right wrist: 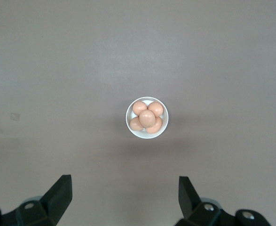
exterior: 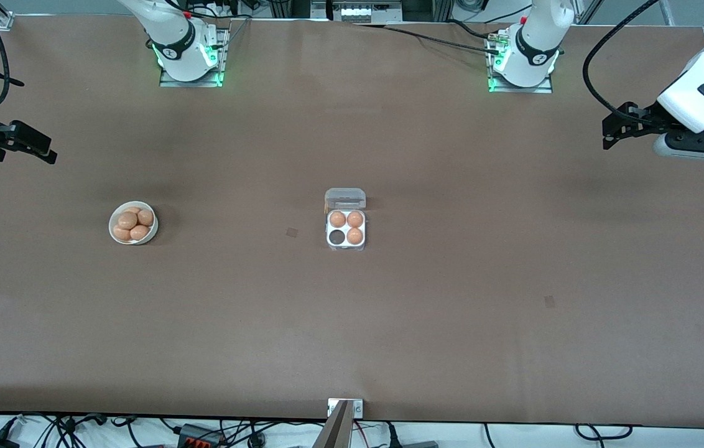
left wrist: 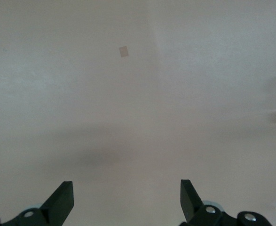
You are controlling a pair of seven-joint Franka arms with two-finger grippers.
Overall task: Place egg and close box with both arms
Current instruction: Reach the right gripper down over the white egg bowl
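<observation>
Plain brown table [exterior: 451, 311], white bowl [exterior: 117, 237] of orange-brown eggs [exterior: 127, 220], white egg carton [exterior: 346, 244] with clear lid [exterior: 345, 199], one dark empty cell [exterior: 337, 237]. Black pincers, white arms.

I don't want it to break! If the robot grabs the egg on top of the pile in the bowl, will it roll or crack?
The top egg is round and smooth, so it may slip or roll. It rests on other eggs in the bowl, so those could shift. It probably cracks if squeezed hard.
</observation>
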